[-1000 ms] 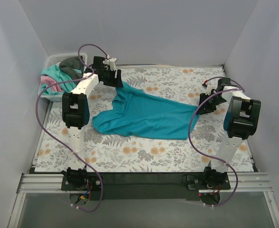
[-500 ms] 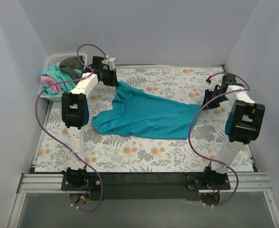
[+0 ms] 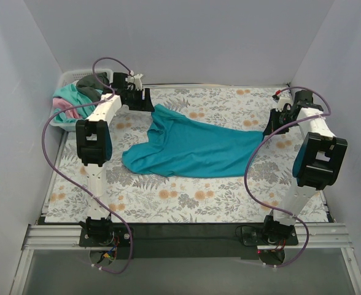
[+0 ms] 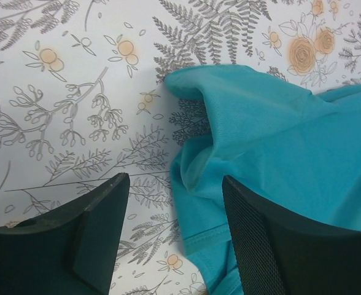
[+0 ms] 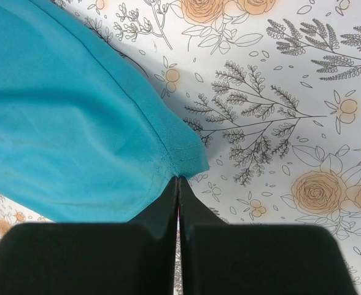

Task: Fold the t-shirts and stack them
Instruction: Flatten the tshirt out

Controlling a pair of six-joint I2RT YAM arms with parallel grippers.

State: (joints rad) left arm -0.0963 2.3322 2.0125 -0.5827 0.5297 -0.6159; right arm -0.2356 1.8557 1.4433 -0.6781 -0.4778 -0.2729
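Observation:
A deep teal-blue t-shirt [image 3: 193,147] lies spread and rumpled across the middle of the floral cover. My left gripper [image 3: 145,102] is open above its far left corner, which shows between the jaws in the left wrist view [image 4: 260,129]. My right gripper [image 3: 267,130] is shut on the shirt's right hem corner [image 5: 180,153]. Mint-green, pink and dark grey shirts [image 3: 76,98] are piled in a basket at the far left.
A white basket [image 3: 67,80] stands at the far left corner against the wall. White walls close in the back and both sides. The grey-and-orange floral cover [image 3: 186,196] spans the table; a black strip [image 3: 186,230] runs along the near edge.
My left gripper has stayed open above the shirt's far left corner. My right gripper has shut on the hem corner and moved up.

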